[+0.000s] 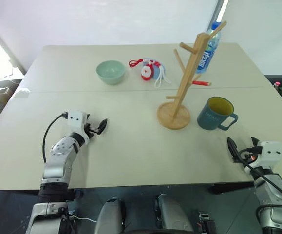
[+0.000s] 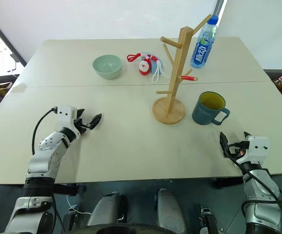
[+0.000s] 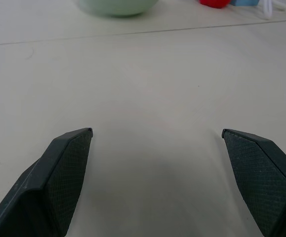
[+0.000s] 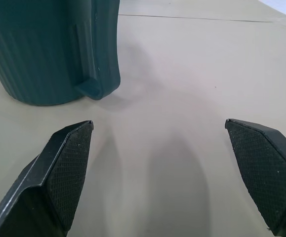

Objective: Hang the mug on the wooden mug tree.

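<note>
The dark teal mug (image 1: pixel 216 113) with a yellow-olive inside stands upright on the table, its loop handle turned toward the front right. Just to its left stands the wooden mug tree (image 1: pixel 185 80), with a round disc base, a slanted pole and bare pegs. My right gripper (image 1: pixel 241 148) is open near the table's front right edge, a short way in front of the mug and apart from it. The right wrist view has the mug's handle (image 4: pixel 96 54) ahead of the open gripper (image 4: pixel 158 123). My left gripper (image 1: pixel 101 126) is open and empty over bare table at the front left.
A pale green bowl (image 1: pixel 110 71) sits at the back left centre. Beside it lies a red, white and blue toy with a cord (image 1: pixel 148 69). A blue-labelled bottle (image 1: pixel 208 50) stands behind the tree, and one of the tree's pegs is red.
</note>
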